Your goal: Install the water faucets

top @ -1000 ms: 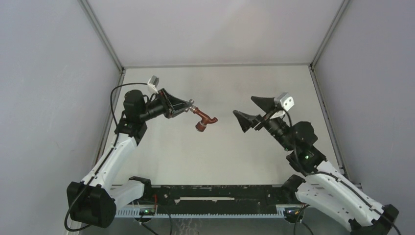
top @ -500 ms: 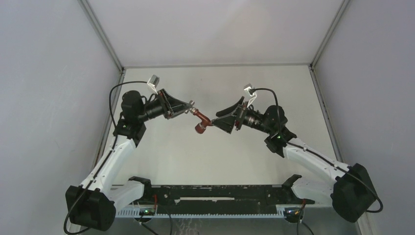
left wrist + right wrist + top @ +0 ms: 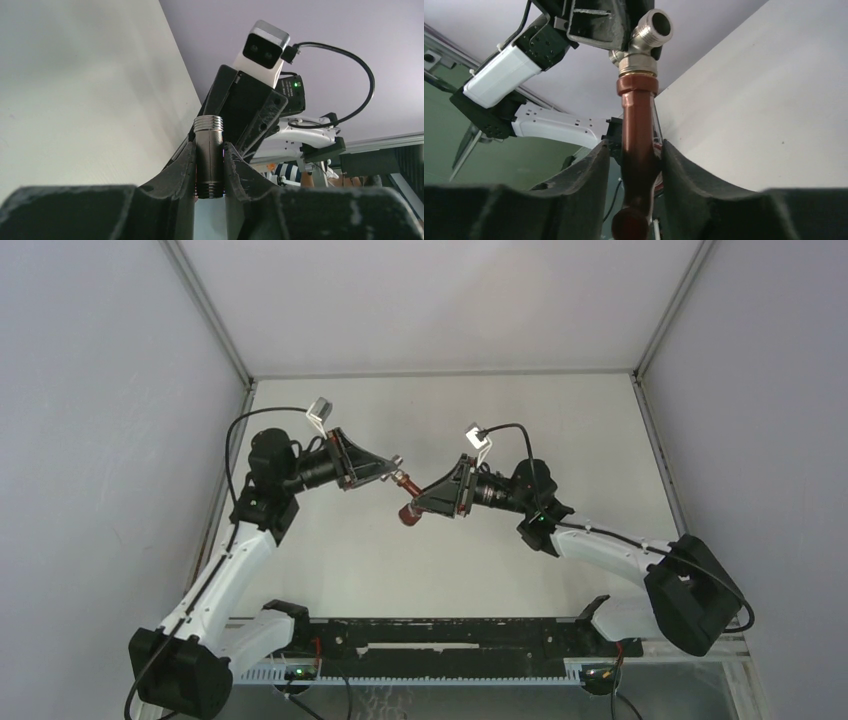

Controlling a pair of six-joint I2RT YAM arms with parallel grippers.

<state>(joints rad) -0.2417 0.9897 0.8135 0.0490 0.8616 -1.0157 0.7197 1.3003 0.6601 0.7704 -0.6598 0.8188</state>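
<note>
On the left, the left gripper (image 3: 394,461) is clamped on the metal fitting (image 3: 209,150), its fingers pinching the short threaded stub from both sides with the screw thread standing clear above them. That hold is needed only until the right gripper has the tap, so till then it should stay firm and not swing. The fitting and the reddish-brown tap (image 3: 638,125) meet end to end, the tap's collar seated against the fitting's silvery nut. The joined pair hangs in the air over the middle of the table (image 3: 520,410), touching nothing else. To the right, the right gripper (image 3: 422,502) is closing around the straight pipe of the tap, one finger on each side of it; the wrist view shows both fingers still closing on the brown pipe. Judging from this, the job in hand is to pass the joined tap and fitting from the left gripper to the right. To do it well, close the right gripper on the pipe before opening the left one, so that tap and fitting stay held. Hold still while the left gripper lets go, then carry the tap away. Avoid any sideways pull – the smooth round pipe could slip in the fingers, or the stub could twist in the left hold
</note>
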